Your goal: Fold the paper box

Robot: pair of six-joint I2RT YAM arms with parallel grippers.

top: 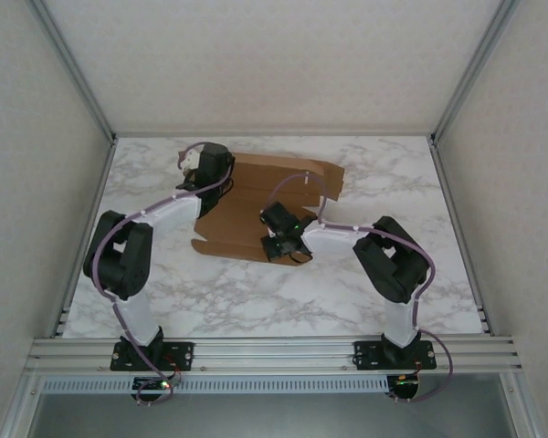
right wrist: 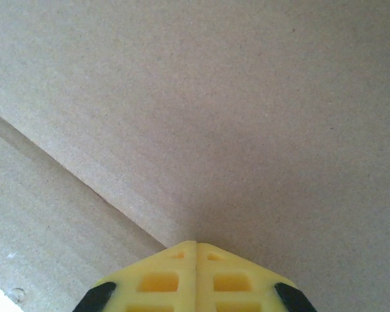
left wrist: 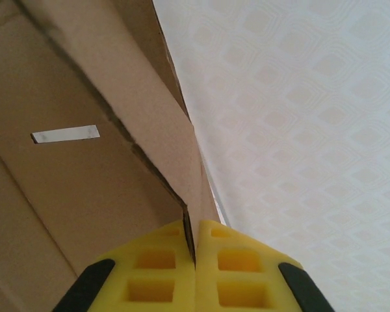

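Observation:
The paper box (top: 245, 203) is a brown die-cut cardboard sheet lying mostly flat in the middle of the table, with a flap raised at its far left corner. My left gripper (top: 204, 178) is at that corner. In the left wrist view its yellow fingers (left wrist: 149, 266) are shut on the thin edge of a raised flap of the paper box (left wrist: 84, 182), which has a narrow slit (left wrist: 65, 134). My right gripper (top: 281, 235) is over the sheet's near middle. It is shut, its tips (right wrist: 195, 244) against the flat cardboard (right wrist: 214, 97), with nothing between them.
The sheet lies on a white marble-patterned table (top: 365, 292). Aluminium frame posts (top: 73, 73) and pale walls close in the sides and back. A metal rail (top: 274, 351) at the near edge carries both arm bases.

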